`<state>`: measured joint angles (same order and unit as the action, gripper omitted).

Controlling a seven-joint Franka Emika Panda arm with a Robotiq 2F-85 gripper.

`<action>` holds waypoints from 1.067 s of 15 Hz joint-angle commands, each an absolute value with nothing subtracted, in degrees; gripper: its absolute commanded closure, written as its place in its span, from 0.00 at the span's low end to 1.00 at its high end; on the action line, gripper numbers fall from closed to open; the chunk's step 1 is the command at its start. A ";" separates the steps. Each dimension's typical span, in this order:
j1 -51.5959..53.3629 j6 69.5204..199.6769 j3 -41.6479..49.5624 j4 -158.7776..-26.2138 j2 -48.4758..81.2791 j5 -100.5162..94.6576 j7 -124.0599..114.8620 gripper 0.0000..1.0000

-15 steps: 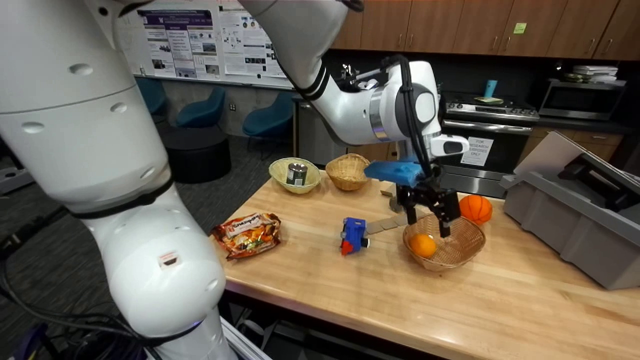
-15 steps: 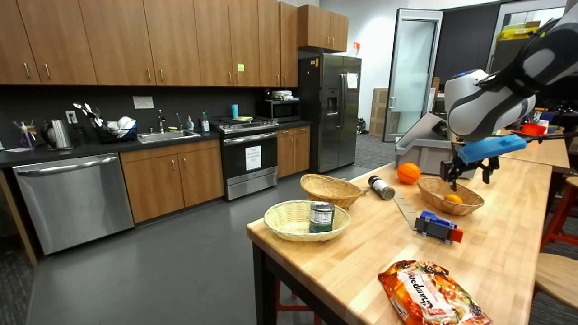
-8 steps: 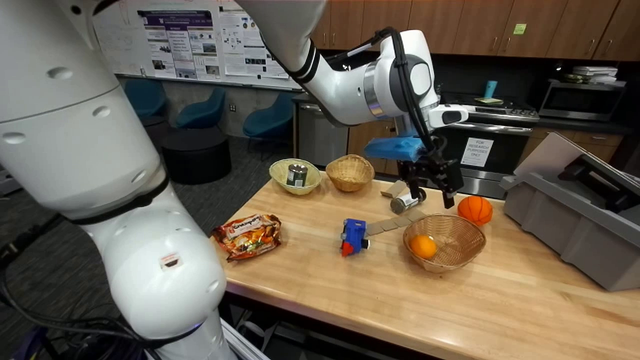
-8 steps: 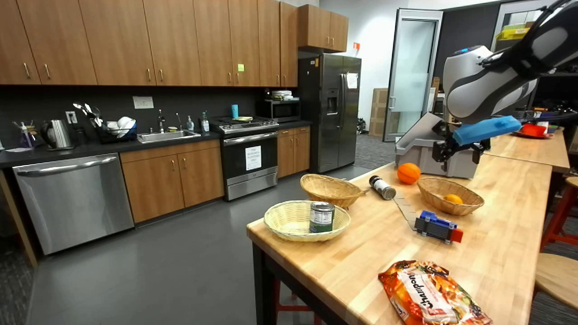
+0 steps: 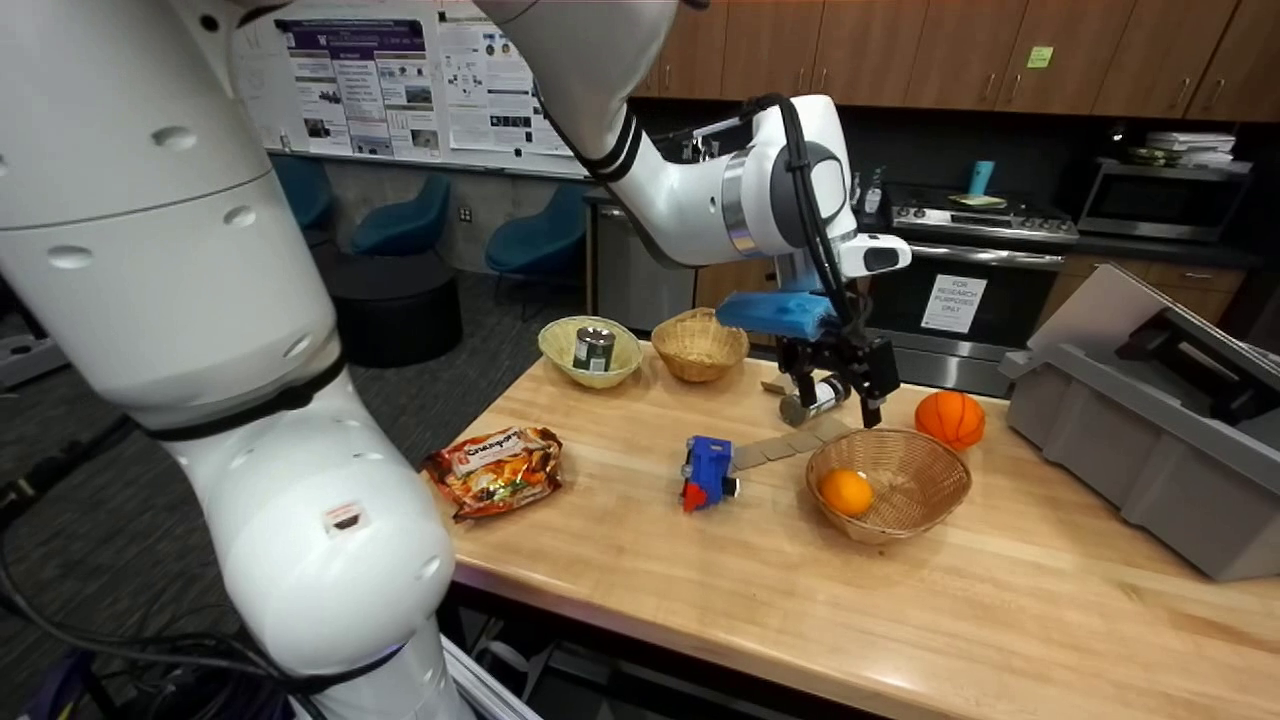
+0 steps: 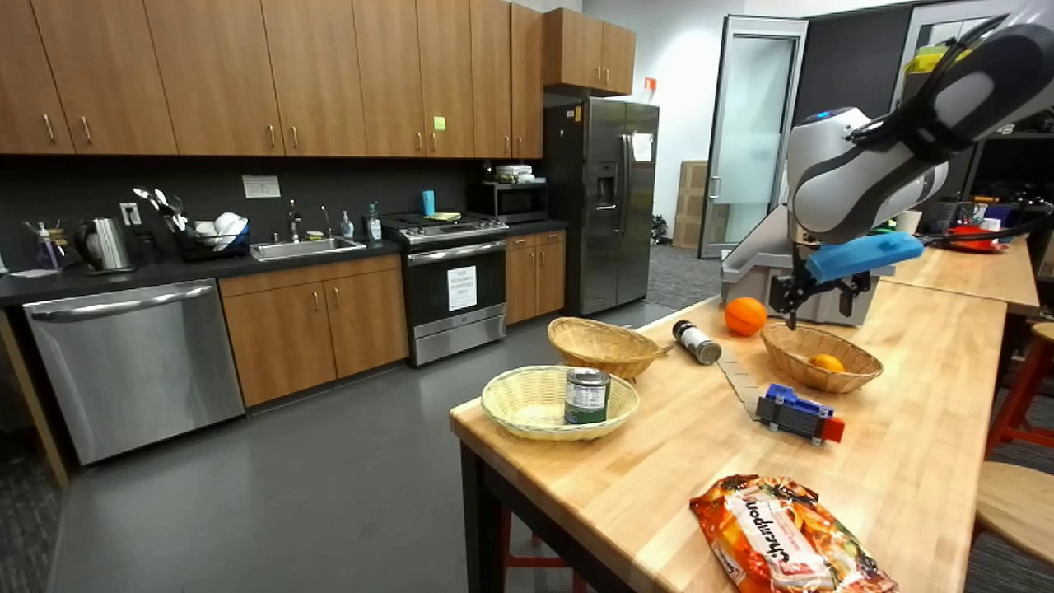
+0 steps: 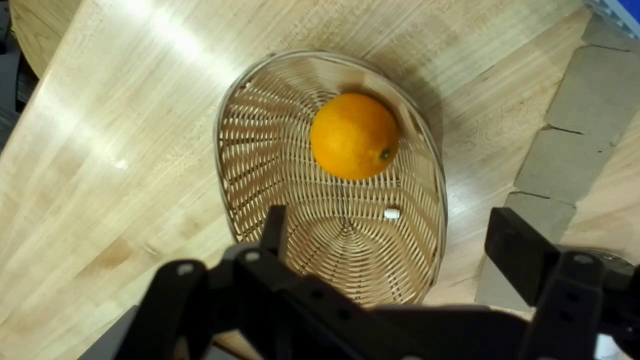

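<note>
Yellowish weave forms an open pale basket (image 6: 527, 401) near the corner of the desk (image 5: 640, 590), with a metal can (image 6: 587, 397) standing inside it. Just beside it sits a tan basket (image 6: 605, 344). A shiny noodle packet (image 5: 505, 472) lies near an edge, well apart from the rest. A strip of cardboard pieces (image 7: 562, 165) runs flat over the wood, with a jar (image 6: 696, 342) on its side near one end and a blue toy (image 5: 708, 465) with a red part by the opposite end. Near the rim of the brown basket (image 7: 345, 265) rests a toy basketball (image 5: 950, 419); whether they touch, I cannot tell. A large grey bin (image 5: 1140, 450) stands beyond, seen in both exterior views.

The orange (image 7: 354, 136) sits inside the brown basket, close to one end and ringed by its woven wall; a small white piece (image 7: 392, 213) lies apart from it on the weave. The pincer (image 7: 387, 219) hangs above rim height, its jaws spread wide and holding nothing. In the wrist view one finger overlaps the brown basket's side, the other shows outside the rim, over the cardboard. The orange lies lower than the fingertips, offset from the gap towards the top of that view, touched by neither.
</note>
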<state>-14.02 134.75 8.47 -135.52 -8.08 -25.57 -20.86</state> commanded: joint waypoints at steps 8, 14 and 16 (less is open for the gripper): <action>-14.69 135.00 10.48 -134.28 -3.40 -29.31 -21.71 0.00; -14.59 136.37 11.43 -134.15 -2.44 -28.79 -21.51 0.00; -14.41 137.51 11.47 -134.09 -1.91 -28.06 -21.27 0.00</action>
<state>-14.57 136.02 11.06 -134.89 -3.08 -28.19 -20.97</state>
